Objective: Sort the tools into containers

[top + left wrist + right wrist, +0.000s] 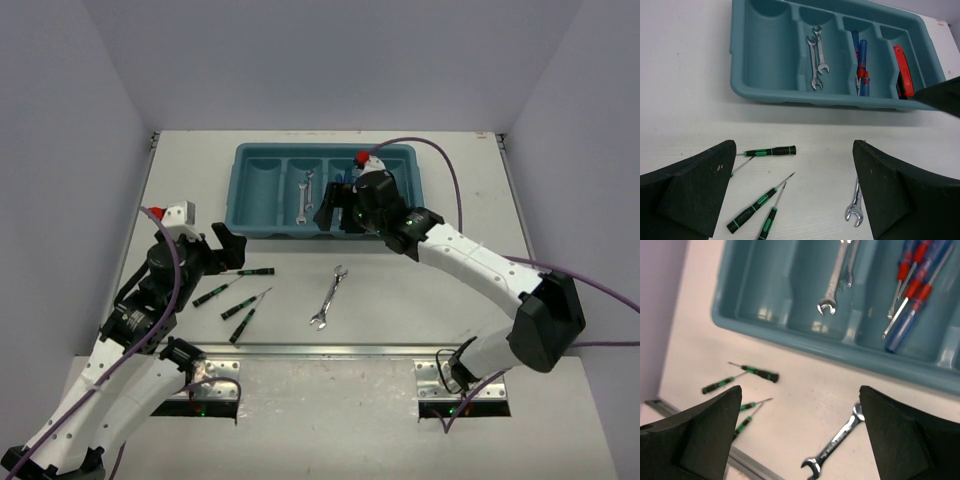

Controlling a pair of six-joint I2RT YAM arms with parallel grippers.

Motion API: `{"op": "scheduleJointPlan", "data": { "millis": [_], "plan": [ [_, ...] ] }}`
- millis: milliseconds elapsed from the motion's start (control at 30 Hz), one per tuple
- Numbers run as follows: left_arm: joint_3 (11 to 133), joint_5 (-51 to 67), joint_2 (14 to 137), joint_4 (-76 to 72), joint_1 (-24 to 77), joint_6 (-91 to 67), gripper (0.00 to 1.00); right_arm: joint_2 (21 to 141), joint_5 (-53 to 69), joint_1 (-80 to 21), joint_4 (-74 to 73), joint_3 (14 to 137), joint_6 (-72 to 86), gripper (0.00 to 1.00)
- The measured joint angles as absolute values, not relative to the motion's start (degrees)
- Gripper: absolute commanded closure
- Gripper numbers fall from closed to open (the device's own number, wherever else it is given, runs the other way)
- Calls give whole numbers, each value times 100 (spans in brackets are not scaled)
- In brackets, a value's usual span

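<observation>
Teal tray [240, 190] at upper centre, my right gripper [799, 395] spread over its lower rim; my left gripper [794, 150], equally spread, faces four green-black screwdrivers [771, 151] lower left.

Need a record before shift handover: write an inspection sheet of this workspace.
Surface: white table.
Job's things: teal tray holds two wrenches, blue screwdrivers, red pliers, each kind in its own compartment; four precision screwdrivers and one loose wrench lie on the table.
Clutter: nothing seen.
Jaws: left jaws open, empty, above the table; right jaws open, empty, over the tray.
Cables: purple cable along each arm.
Surroundings: plain grey walls.
</observation>
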State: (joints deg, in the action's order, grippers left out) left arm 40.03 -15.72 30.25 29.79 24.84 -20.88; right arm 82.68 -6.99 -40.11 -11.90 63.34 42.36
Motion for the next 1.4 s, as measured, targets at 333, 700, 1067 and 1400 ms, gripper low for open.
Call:
{"op": "scheduleJointPlan", "data": {
  "millis": [333, 700, 1067, 1400],
  "plan": [
    [4003, -1570, 3042, 2978, 2484, -2088, 0, 9006, -3098, -5559, -3450, 6720, 6386, 1],
    [4003, -1568, 3047, 2980, 2484, -2088, 0, 11682, -3214, -6080, -5648, 8955, 8625, 13],
    [4003, -1566, 2874, 2978, 2484, -2088, 0, 11747, -2867, -5870, -5878, 8307, 9183, 34],
    [4003, -1568, 2799, 2978, 2484, -2088, 0, 11189, -2381, -5677, -4592, 7020, 9084, 51]
  ]
}}
